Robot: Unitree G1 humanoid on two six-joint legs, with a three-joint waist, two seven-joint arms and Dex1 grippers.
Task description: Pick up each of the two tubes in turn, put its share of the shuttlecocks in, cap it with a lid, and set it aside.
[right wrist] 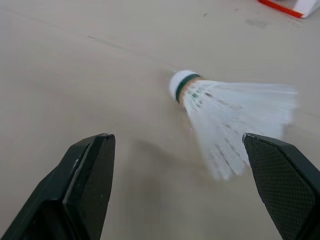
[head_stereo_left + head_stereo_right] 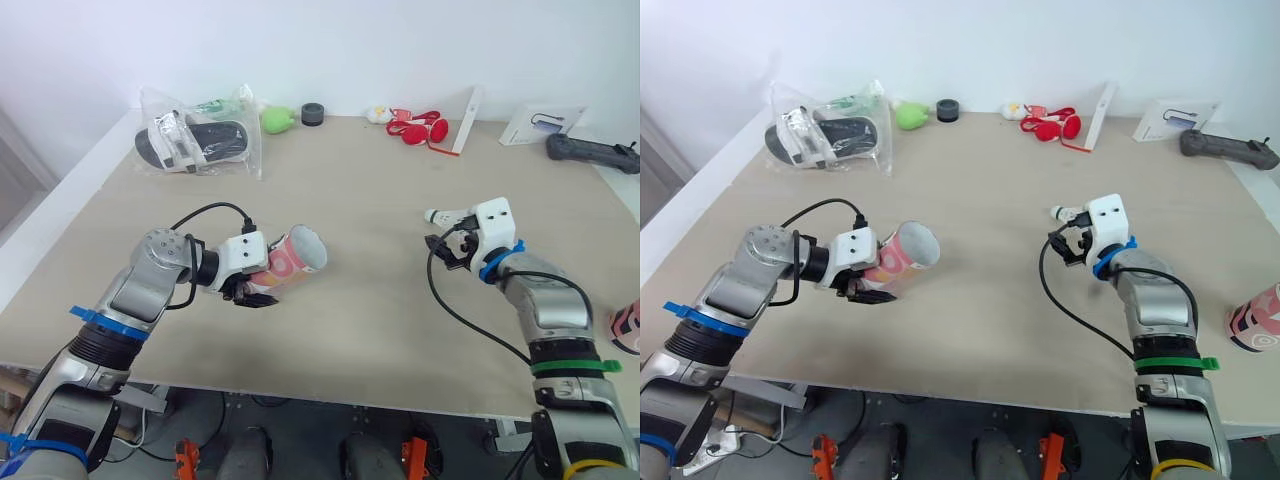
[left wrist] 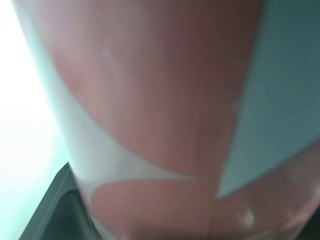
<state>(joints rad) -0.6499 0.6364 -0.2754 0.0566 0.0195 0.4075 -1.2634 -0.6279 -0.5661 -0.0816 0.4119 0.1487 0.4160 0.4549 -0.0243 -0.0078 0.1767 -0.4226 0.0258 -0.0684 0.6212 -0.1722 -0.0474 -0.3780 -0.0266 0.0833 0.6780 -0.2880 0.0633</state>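
Spanning most of the frame, the beige table [image 2: 380,330] has open surface across its centre, between the two arms. Left of centre, the left gripper [image 2: 256,293] is clamped around a pink-and-white tube [image 2: 292,258], which is tilted with its open mouth toward the upper right. A second tube [image 2: 626,328] sits at the frame's right edge. Right of centre, the right gripper [image 1: 176,139] is spread wide. A white shuttlecock [image 1: 227,117] lies on the table just ahead, clear of both fingers.
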